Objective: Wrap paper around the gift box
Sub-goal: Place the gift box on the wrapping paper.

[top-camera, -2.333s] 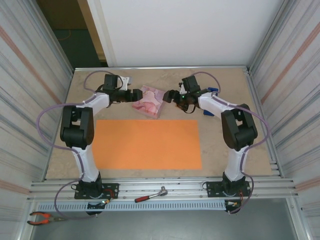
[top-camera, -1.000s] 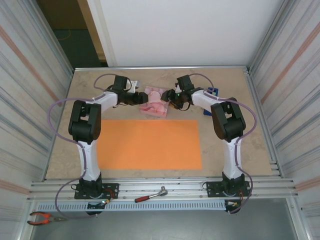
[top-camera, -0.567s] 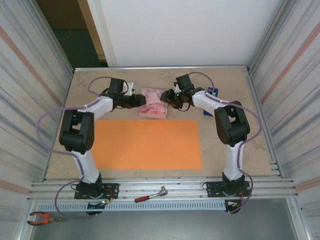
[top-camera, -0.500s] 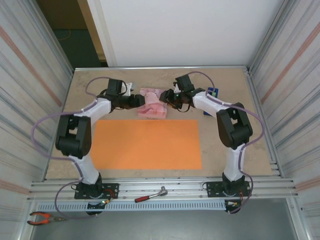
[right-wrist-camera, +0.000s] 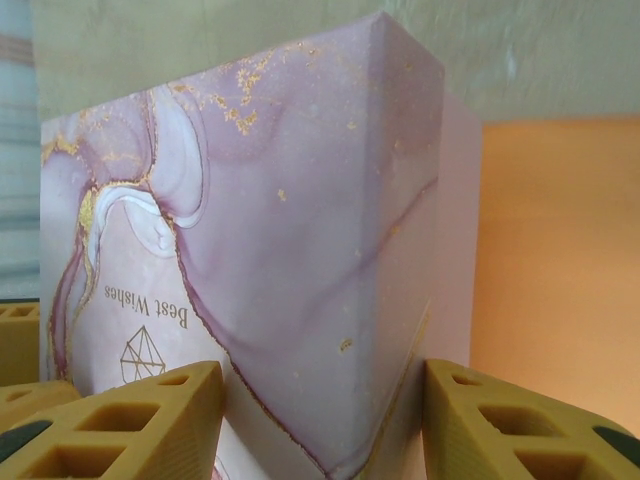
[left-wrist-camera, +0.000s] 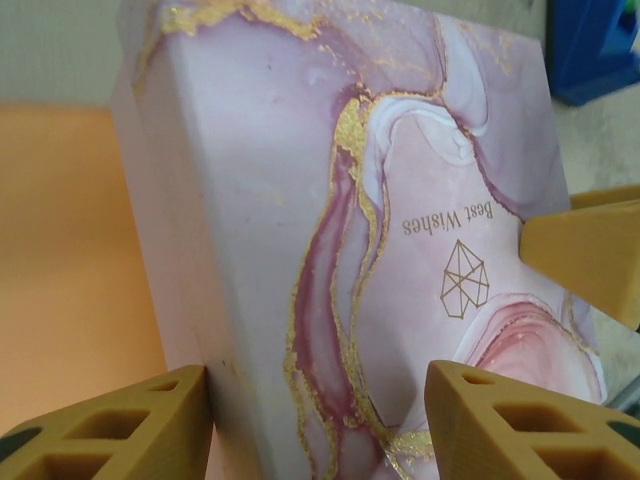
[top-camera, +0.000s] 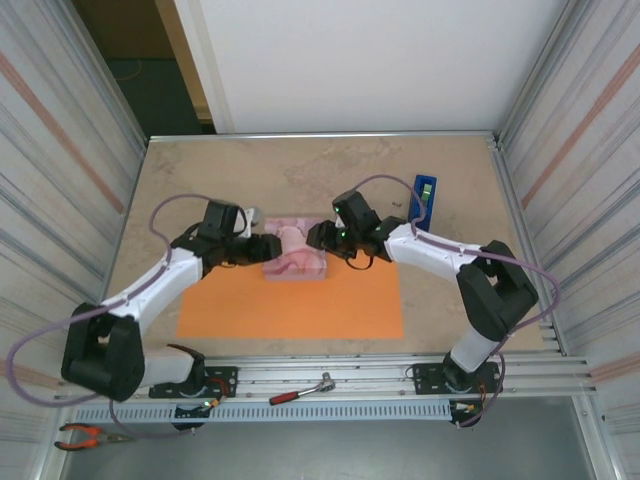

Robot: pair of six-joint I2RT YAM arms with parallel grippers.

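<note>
The gift box (top-camera: 295, 257), pink and white marbled with gold veins, is tilted over the far edge of the orange paper (top-camera: 290, 305). My left gripper (top-camera: 262, 250) is shut on its left end and my right gripper (top-camera: 320, 238) on its right end. In the left wrist view the gift box (left-wrist-camera: 350, 230) sits between the tan fingers (left-wrist-camera: 130, 430) of the left gripper (left-wrist-camera: 320, 420), with the paper (left-wrist-camera: 70, 250) behind. In the right wrist view the right gripper (right-wrist-camera: 320, 420) clasps a corner of the gift box (right-wrist-camera: 290, 230), the paper (right-wrist-camera: 560, 250) to its right.
A blue tape dispenser (top-camera: 424, 198) lies on the table at the back right; its blue body (left-wrist-camera: 595, 50) shows past the box. A red-handled ratchet (top-camera: 300, 390) and pliers (top-camera: 85, 437) lie on the front rail. Striped walls close in both sides.
Both arms have drawn back toward the near side, carrying the gift box from the bare table behind the paper to the paper's far edge.
</note>
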